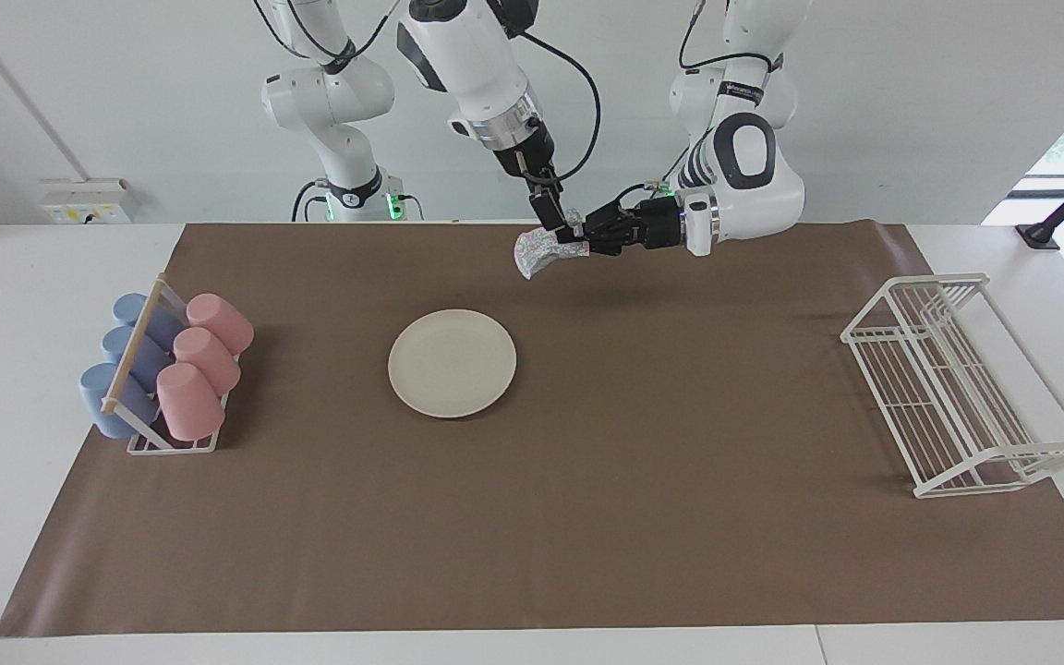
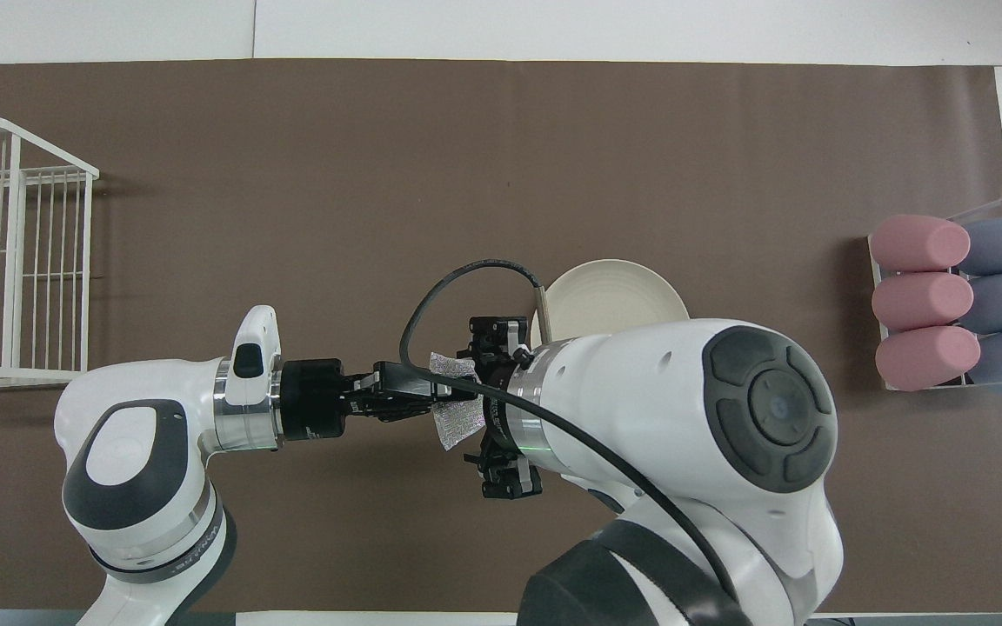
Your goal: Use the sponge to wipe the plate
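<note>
Sponge is up in the air, pinched in my left gripper, which comes in level from the left arm's side and hangs over bare brown mat at the robots' edge of the table. Left fingers are clamped tight on one end of the silvery pad; the free end droops toward the right arm's end. In the overhead view I see the sponge mostly covered, only a grey mesh strip showing between the two wrists, with the left gripper pointing straight at the right one.

Right gripper comes down steeply from above, tips right at the top of the sponge. Its fingers are spread wide, one on each side of the pad in the overhead view. I cannot tell whether they touch the sponge; they are not closed on it.

Plate lies flat on the mat, middle of the table, farther from the robots than both grippers, well apart from the sponge. In overhead the plate is half covered by the right arm.

Rack with pink and blue cups sits at the right arm's end; white wire rack at the left arm's end
</note>
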Controlling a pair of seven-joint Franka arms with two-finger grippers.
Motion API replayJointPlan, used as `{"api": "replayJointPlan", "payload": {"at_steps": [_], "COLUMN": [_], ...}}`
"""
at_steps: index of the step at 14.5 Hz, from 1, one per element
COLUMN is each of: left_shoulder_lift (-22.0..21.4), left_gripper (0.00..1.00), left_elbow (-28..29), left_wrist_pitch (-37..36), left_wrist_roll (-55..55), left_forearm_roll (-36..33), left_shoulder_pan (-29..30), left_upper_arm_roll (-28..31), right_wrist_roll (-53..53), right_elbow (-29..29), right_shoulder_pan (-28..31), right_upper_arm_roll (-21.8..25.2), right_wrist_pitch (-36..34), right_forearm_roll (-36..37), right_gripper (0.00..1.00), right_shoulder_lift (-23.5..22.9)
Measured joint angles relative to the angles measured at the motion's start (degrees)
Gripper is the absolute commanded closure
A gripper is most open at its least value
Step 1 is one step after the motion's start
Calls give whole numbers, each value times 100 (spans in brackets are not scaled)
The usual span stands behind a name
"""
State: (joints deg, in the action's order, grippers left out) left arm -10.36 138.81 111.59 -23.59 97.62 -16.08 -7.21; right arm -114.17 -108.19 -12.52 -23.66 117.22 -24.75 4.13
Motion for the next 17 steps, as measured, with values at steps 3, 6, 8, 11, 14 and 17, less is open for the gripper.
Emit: {"api": "replayJointPlan", "payload": {"at_steps": [3,6,8,11,14,17], "left_shoulder_lift": [0,-3,-8,-23,-53,-70], "left_gripper": [100,100,100,100,100,100], "left_elbow": [3,15,46,78,99,123], "left_wrist_pitch": [1,1,1,1,1,1], "left_wrist_roll": [-6,-45,-74,-113,-114,-114], "left_forearm_roll": [0,0,0,0,0,0], "left_shoulder_pan": [0,0,0,0,0,0], "left_upper_arm_roll": [0,0,-1,1,2,3], "right_wrist_roll": [230,880,1293,1560,1586,1576], "right_elbow": [-57,-433,-660,-767,-781,-794], "right_shoulder_pan": [23,20,28,102,174,244], "right_upper_arm_roll": [37,34,39,42,44,46], "right_wrist_pitch": [-4,-6,1,1,47,288], "right_forearm_roll": [0,0,0,0,0,0], "right_gripper": [0,0,0,0,0,0], "right_shoulder_lift": [3,112,224,314,318,318]}}
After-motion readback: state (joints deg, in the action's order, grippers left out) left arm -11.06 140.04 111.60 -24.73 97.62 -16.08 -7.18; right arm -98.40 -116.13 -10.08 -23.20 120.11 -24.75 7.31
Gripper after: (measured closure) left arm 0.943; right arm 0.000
